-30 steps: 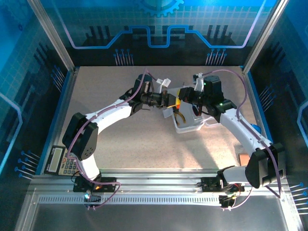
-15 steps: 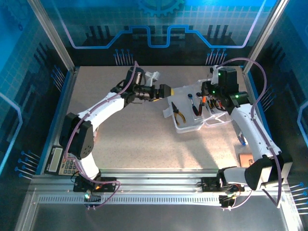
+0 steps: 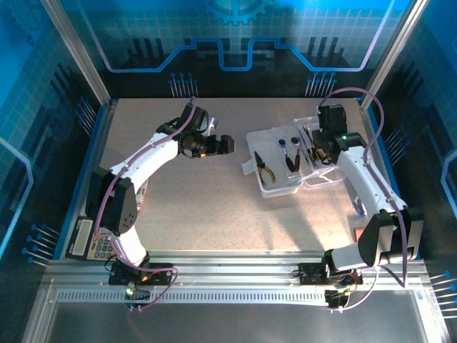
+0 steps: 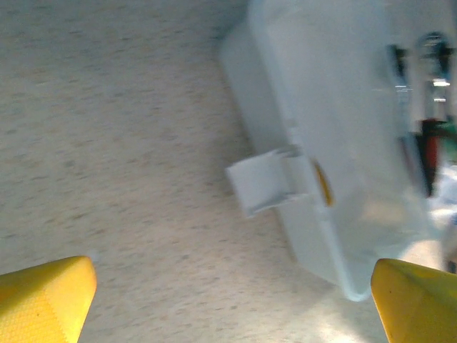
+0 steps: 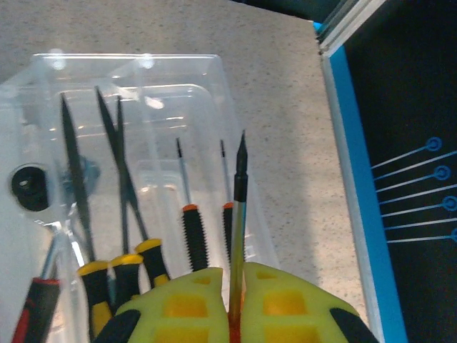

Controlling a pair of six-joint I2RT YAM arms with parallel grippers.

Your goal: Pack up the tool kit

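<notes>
Clear hinged case [image 3: 277,189] open at far right, yellow-grip pliers [image 3: 263,170] and slim drivers [image 5: 193,234] inside, R gripper [image 5: 235,304] clamped on thin screwdriver [image 5: 240,179], L gripper [image 4: 232,300] spread wide, empty.

The left arm [image 3: 143,161] and the right arm [image 3: 368,182] had white link shells, black joint housings and a lilac cable [image 3: 350,91] looping up from bases bolted on the ribbed aluminium rail [image 3: 235,275]. Farthest from that rail, the left gripper [image 4: 228,300] carried yellow dimpled pads [image 4: 43,300]; the right gripper [image 5: 235,289] had yellow fingers [image 5: 285,300] with seemingly orange insets and black outer edges.
</notes>
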